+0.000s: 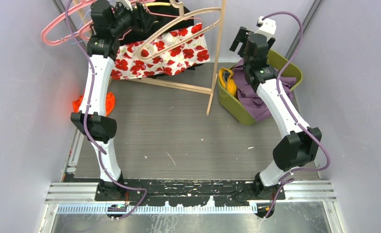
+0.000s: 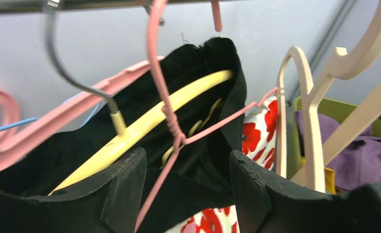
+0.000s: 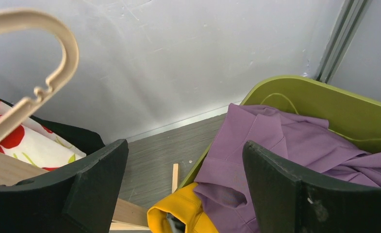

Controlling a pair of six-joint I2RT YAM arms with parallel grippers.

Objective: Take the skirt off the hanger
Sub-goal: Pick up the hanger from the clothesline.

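A black garment (image 2: 198,111) hangs on a yellow hanger (image 2: 144,124) from the rail. In front of and below it hangs a white cloth with red poppies (image 1: 164,53) (image 2: 258,128). I cannot tell which of the two is the skirt. A thin pink wire hanger (image 2: 165,109) crosses in front of the black garment, and its lower wire runs between the jaws of my left gripper (image 2: 188,162) (image 1: 140,18). Those jaws stand apart and clamp nothing. My right gripper (image 3: 186,150) (image 1: 242,39) hovers open and empty above the green bin.
The green bin (image 1: 289,68) (image 3: 324,99) at the right holds purple cloth (image 3: 285,141) and a yellow piece (image 3: 178,213). Beige hangers (image 1: 188,26) (image 2: 307,126) and pink plastic hangers (image 1: 62,29) crowd the wooden rack (image 1: 216,58). An orange thing (image 1: 108,103) lies at the table's left.
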